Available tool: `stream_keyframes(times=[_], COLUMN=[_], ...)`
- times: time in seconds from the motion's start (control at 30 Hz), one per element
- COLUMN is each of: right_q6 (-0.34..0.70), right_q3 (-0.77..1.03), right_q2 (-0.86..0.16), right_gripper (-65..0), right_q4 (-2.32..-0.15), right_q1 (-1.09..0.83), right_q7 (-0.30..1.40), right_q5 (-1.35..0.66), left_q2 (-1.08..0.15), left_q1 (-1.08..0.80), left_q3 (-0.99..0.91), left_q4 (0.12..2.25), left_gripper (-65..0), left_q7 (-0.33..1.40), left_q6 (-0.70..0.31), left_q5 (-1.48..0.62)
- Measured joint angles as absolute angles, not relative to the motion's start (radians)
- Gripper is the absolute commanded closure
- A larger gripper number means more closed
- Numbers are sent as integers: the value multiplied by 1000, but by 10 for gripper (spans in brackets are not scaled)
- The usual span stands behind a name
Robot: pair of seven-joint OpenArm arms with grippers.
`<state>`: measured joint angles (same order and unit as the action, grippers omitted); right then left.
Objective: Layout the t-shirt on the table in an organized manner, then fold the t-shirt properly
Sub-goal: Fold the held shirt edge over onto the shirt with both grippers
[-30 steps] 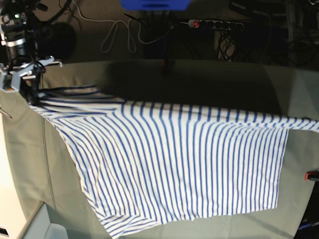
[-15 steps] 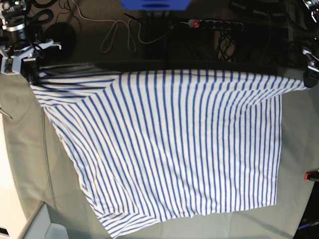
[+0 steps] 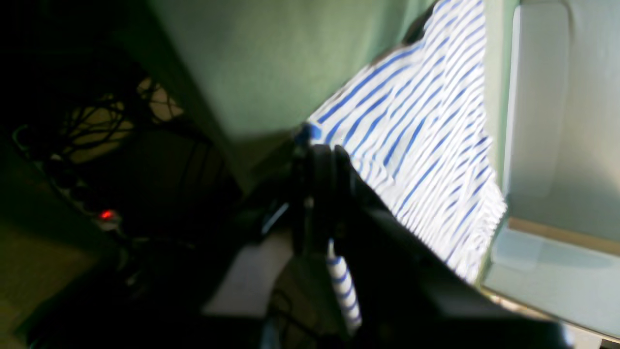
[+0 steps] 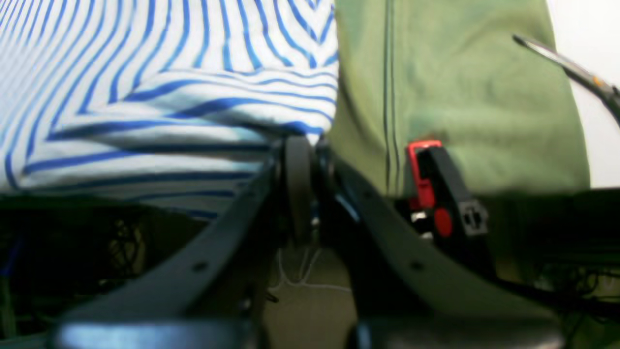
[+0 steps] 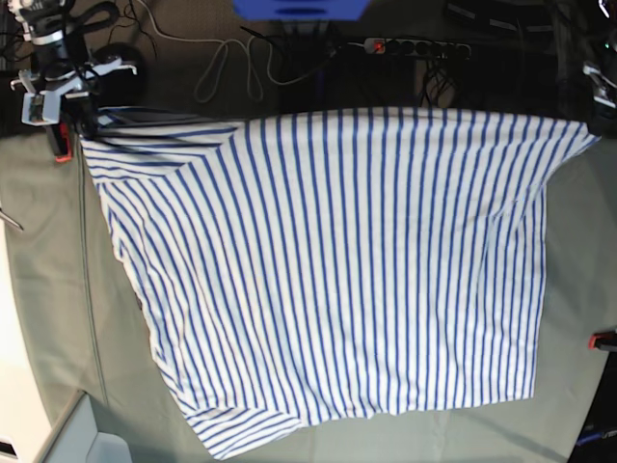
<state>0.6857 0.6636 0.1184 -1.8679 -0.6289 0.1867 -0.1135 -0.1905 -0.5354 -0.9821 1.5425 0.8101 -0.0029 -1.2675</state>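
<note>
The t-shirt (image 5: 337,270), white with thin blue stripes, is spread wide over the table (image 5: 48,309), its far edge stretched taut along the table's far side. My right gripper (image 5: 82,118) is at the far left corner, shut on the shirt's corner; the right wrist view shows its fingertips (image 4: 298,160) pinching the striped cloth (image 4: 160,97). My left gripper (image 5: 590,133) is at the far right corner, shut on the other corner; the left wrist view shows the gripper (image 3: 317,160) clamping the shirt (image 3: 416,131), a strip hanging below.
A red clamp (image 5: 603,340) sits at the table's right edge, another (image 4: 426,174) by my right gripper. A power strip (image 5: 415,45) and cables lie on the floor beyond the table. A pale box (image 5: 87,439) stands at the near left corner.
Both grippers have pulled the shirt's far edge further toward the table's far side. The shirt is now stretched out flatter and covers more of the table.
</note>
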Motion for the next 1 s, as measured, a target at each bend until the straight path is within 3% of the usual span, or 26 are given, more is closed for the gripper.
stream_keyframes(times=[0.63, 1.0], right_q6=[685, 685], right_q3=[605, 577], right_q2=[94, 77], right_gripper=[0, 0], right_q4=[-1832, -1738], right_q1=[-513, -326], right_q7=[191, 201], right_q5=[-22, 52], left_q2=[-178, -181], left_q1=[-467, -297], left_q3=[-980, -972], left_q4=[1537, 1531], left_gripper=[-2, -2], left_q7=[807, 807], left_q6=[0, 12], left_q5=[-1261, -1251])
